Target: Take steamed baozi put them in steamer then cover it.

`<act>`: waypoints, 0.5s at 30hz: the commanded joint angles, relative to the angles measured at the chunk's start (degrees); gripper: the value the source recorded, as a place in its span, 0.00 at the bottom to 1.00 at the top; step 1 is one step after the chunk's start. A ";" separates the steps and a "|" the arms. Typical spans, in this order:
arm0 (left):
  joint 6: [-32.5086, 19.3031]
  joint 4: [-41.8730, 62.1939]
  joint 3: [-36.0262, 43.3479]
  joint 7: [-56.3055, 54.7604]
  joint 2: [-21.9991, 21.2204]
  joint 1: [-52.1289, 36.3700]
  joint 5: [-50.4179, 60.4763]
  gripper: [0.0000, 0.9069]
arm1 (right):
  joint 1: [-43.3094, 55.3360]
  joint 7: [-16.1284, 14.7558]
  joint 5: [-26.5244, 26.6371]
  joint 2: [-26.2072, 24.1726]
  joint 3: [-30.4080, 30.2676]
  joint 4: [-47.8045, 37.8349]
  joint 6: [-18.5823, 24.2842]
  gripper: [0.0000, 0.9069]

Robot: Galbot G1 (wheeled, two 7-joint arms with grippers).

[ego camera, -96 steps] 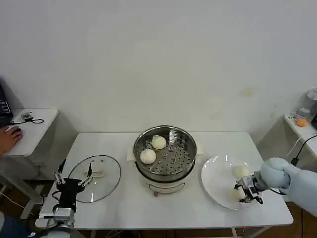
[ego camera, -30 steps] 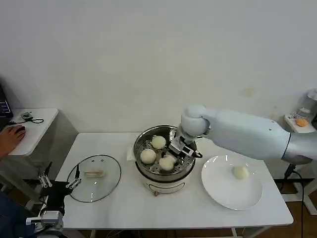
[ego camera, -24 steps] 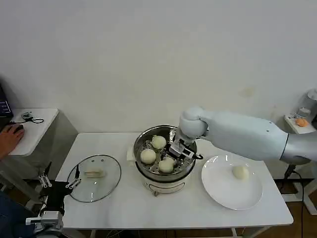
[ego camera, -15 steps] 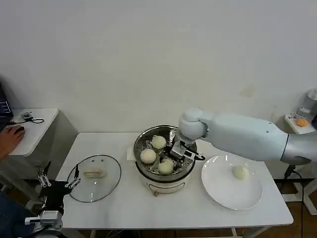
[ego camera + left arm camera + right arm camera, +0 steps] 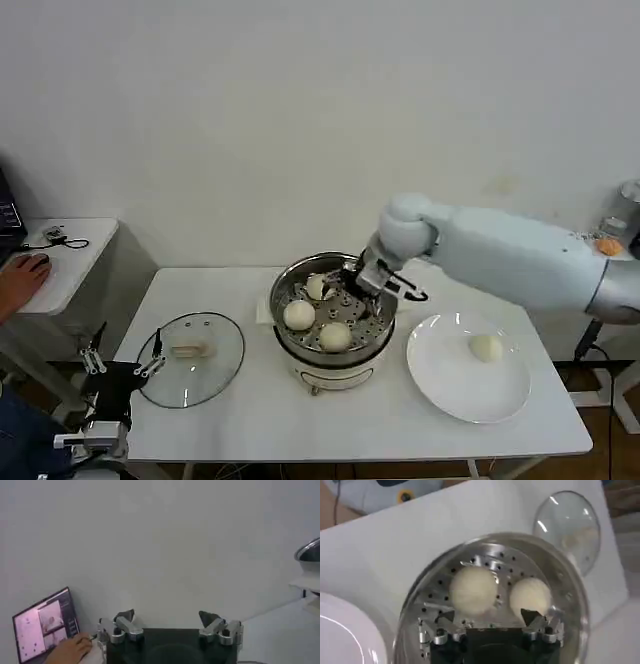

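Steamer [image 5: 285,292]: three steamed baozi [image 5: 335,336] inside. Right gripper [image 5: 362,284] above its tray, fingers spread, empty. Left gripper [image 5: 170,625] spread, well clear.

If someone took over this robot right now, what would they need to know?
Right gripper: open, empty, over the steamer.
Left gripper: open, idle at the table's front left corner, near the cover.
Done: three baozi lie in the steamer.
Left: one baozi waits on the plate; move it in, then put on the cover, which lies flat on the table.
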 commanded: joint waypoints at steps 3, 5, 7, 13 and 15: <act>-0.02 0.42 0.43 0.09 0.76 -0.29 -0.31 1.00 | 3.91 1.54 3.79 -9.79 2.08 -1.08 -11.24 1.00; -0.05 0.49 0.49 0.08 1.06 -0.45 -0.42 1.00 | 4.50 0.79 5.19 -14.59 1.90 -0.10 -14.95 1.00; -0.10 0.67 0.61 0.12 1.49 -0.73 -0.87 1.00 | 4.86 0.05 5.42 -20.48 1.68 1.34 -15.95 1.00; -0.07 1.38 1.57 0.29 2.76 -1.98 -1.30 1.00 | 0.24 2.16 2.70 -33.82 0.71 6.49 -19.15 1.00; -0.03 1.54 2.01 0.36 3.19 -2.39 -1.38 1.00 | -1.56 2.73 1.71 -37.71 0.13 7.71 -19.42 1.00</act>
